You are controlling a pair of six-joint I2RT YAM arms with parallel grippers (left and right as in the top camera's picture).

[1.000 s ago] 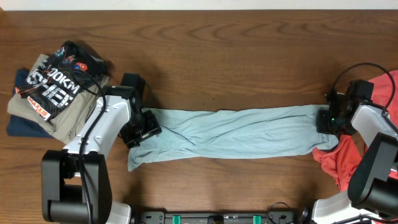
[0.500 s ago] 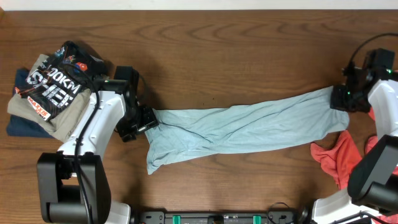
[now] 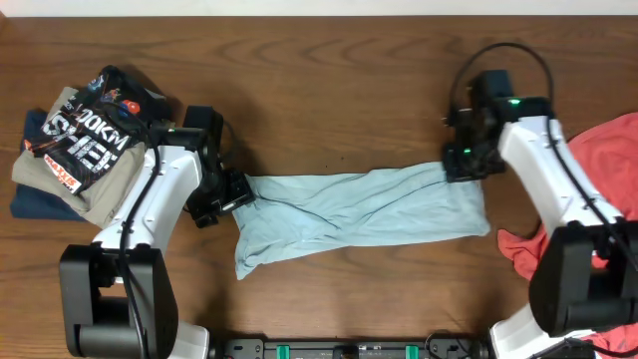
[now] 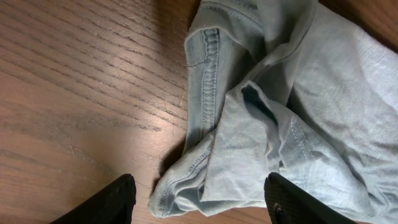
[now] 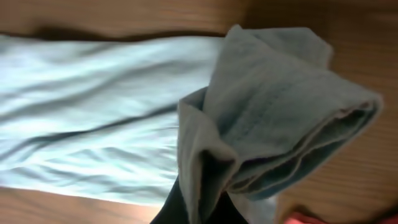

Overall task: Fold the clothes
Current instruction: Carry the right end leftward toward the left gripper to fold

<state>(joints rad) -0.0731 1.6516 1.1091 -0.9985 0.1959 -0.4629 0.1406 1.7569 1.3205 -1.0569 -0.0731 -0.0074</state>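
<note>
Cloth of the T-shirt [image 3: 364, 207] looked limp and light. The right gripper [image 3: 465, 166] had its jaws pinched on the 3 o'clock end. The left gripper [image 4: 199, 198] had its jaws wide at the 9 o'clock hem, not gripping it.

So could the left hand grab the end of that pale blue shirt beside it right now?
Probably yes. The left hand is open, its fingers standing either side of the pale blue shirt where its hemmed end lies on the table, with nothing covering it.

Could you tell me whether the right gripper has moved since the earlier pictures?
Yes. The right gripper, shut on one end of the T-shirt, has swung inward, away from the coral-red garment and toward the left gripper.
</note>
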